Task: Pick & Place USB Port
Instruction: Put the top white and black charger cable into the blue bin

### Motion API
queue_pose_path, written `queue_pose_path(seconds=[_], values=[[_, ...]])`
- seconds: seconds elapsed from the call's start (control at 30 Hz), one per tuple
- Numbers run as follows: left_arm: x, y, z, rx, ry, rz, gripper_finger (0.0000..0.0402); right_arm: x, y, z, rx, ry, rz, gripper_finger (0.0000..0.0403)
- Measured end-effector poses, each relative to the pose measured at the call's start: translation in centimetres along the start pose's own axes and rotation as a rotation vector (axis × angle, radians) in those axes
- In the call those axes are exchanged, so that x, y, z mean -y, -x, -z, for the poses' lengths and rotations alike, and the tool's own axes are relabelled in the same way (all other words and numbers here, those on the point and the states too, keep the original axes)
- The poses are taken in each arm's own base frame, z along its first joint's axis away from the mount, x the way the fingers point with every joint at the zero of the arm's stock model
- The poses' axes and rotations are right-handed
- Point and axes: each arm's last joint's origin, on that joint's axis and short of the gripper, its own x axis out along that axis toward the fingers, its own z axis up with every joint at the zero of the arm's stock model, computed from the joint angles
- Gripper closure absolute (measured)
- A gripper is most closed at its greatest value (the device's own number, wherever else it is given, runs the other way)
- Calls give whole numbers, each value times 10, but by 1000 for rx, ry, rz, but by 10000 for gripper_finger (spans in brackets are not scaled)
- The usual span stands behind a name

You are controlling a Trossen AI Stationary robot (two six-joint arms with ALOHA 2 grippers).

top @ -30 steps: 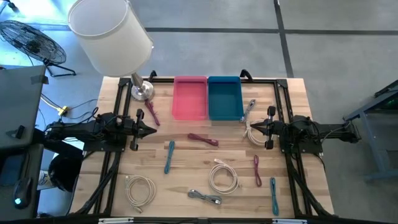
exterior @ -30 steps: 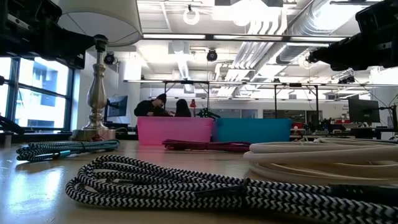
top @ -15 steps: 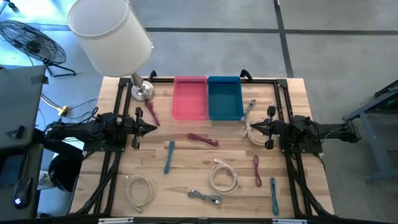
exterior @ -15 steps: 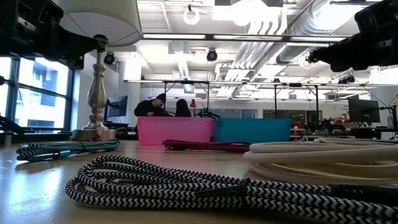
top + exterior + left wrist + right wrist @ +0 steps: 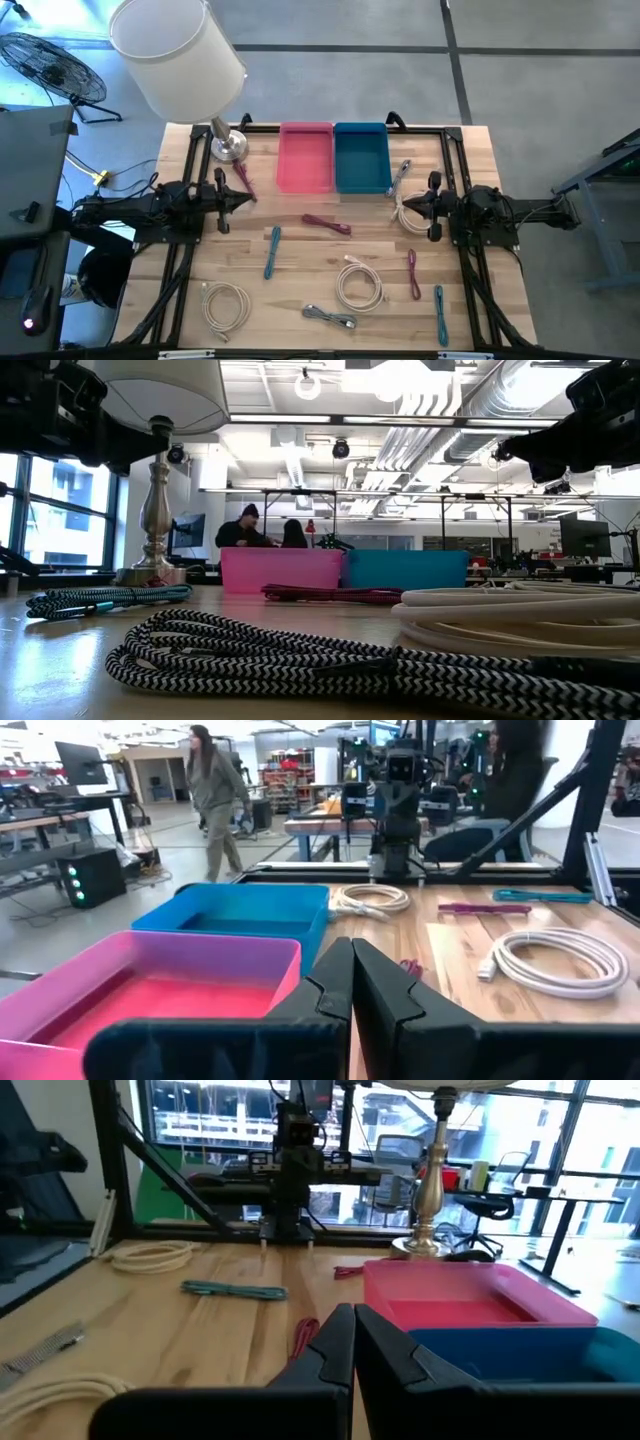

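The left gripper (image 5: 244, 201) is drifting slightly toward the table's far edge, and a person (image 5: 243, 528) behind the bins is straightening up.

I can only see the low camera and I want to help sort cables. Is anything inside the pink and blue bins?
Observer: No. From above, the pink bin and the blue bin are both empty.
Operator: Are the grippers holding a cable?
Observer: No. The left gripper and the right gripper are shut on nothing, one at each side of the table.
Operator: Which cable is closest to a gripper?
Observer: The cream cable coil, right beside the right gripper.
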Motion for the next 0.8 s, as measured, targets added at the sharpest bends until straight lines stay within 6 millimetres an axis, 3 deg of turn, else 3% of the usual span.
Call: queue_pose_path(seconds=[0.23, 0.67, 0.8], values=[[0, 0, 4, -39, -2, 3, 400, 0, 0, 0, 0, -174, 0, 402], [0, 0, 4, -40, 3, -2, 400, 1, 0, -2, 14, -56, 34, 402], [0, 0, 4, -40, 11, -1, 400, -1, 0, -2, 17, -96, -19, 402]])
